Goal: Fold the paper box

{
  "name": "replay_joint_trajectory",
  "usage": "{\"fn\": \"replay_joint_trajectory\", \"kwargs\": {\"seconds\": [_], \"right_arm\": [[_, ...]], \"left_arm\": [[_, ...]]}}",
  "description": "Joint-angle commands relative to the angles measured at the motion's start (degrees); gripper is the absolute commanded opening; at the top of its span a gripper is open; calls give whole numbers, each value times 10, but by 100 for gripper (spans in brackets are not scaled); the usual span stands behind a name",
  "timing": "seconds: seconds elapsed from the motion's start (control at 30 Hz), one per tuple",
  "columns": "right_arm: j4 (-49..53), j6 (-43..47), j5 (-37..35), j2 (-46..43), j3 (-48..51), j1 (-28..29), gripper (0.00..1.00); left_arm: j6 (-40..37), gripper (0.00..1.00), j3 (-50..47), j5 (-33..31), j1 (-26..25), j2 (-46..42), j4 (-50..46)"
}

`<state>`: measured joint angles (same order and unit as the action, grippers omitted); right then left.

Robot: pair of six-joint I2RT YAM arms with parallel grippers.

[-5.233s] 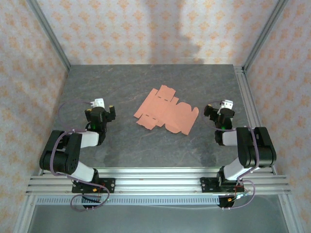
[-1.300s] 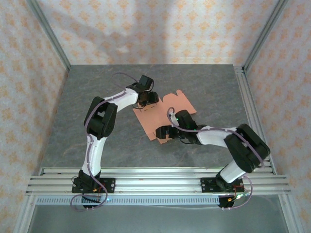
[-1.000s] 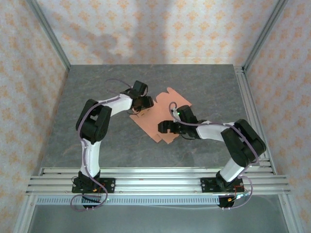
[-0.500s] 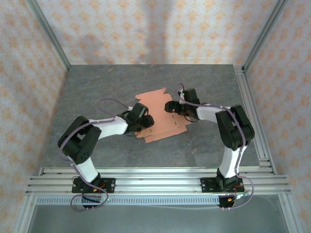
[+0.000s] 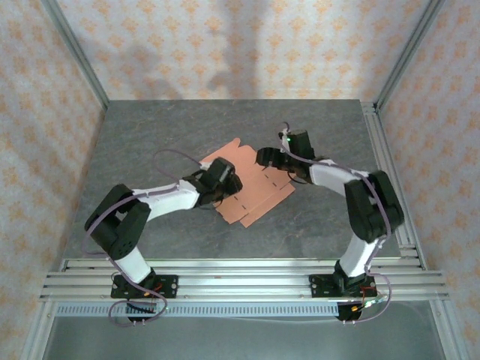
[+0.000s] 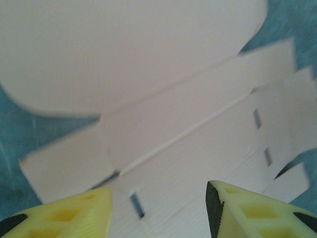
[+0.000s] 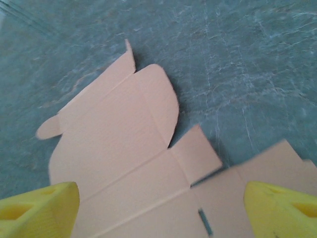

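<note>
Paper box (image 5: 259, 193) lies as a flat, unfolded sheet of salmon-orange card at about the middle of the dark stone-patterned worktop (image 5: 150, 135), well apart from every edge and set at a slant to them. Small slots are cut in its panels, and rounded flaps and short tabs stand out along its outline. The left pincer (image 5: 229, 185) is over the sheet's left part; in the left wrist view the left pincer (image 6: 158, 191) has its yellow fingers (image 6: 74, 213) parted, with the creased card (image 6: 173, 124) lying flat beyond them and nothing held. The right pincer (image 5: 264, 158) is at the sheet's far side; seen from its own wrist, the right pincer (image 7: 161, 191) is spread wide above the card (image 7: 124, 148), holding nothing.
</note>
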<state>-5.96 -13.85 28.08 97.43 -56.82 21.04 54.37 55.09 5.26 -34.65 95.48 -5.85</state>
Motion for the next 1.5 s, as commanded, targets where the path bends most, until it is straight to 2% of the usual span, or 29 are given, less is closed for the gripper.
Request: {"fn": "replay_joint_trajectory", "kwargs": {"seconds": [0.0, 0.27, 0.43, 0.6, 0.8, 0.93, 1.1, 1.27, 1.4, 1.47], "right_arm": [[-34, -5, -2, -58, 61, -2, 85], [-85, -92, 10, -102, 170, 40, 84], [-129, -141, 8, -64, 190, 39, 82], [-117, -139, 6, -21, 165, 11, 81], [-79, -100, 19, 57, 84, -8, 81], [-71, -89, 37, 117, 14, -8, 81], [-73, -101, 75, 178, -59, -8, 81], [-64, -88, 74, 144, -62, -7, 81], [-56, -61, 55, 77, -28, -12, 82], [-55, -52, 37, 41, -1, -21, 88]], "left_arm": [[-70, 53, 74, 6, 30, 33, -45], [-126, 54, 235, 56, 88, 186, -91], [-121, 54, 258, 78, 95, 228, -92], [-104, 54, 187, 78, 95, 192, -68], [-44, 54, 34, 79, 86, 100, 1], [-7, 54, -38, 58, 48, 41, 13], [20, 54, -71, 18, -4, -3, -6], [-6, 54, -62, -13, 10, -13, -31], [-42, 54, -17, 9, 18, 0, -43], [-59, 53, 15, 28, 16, 12, -54]]}}
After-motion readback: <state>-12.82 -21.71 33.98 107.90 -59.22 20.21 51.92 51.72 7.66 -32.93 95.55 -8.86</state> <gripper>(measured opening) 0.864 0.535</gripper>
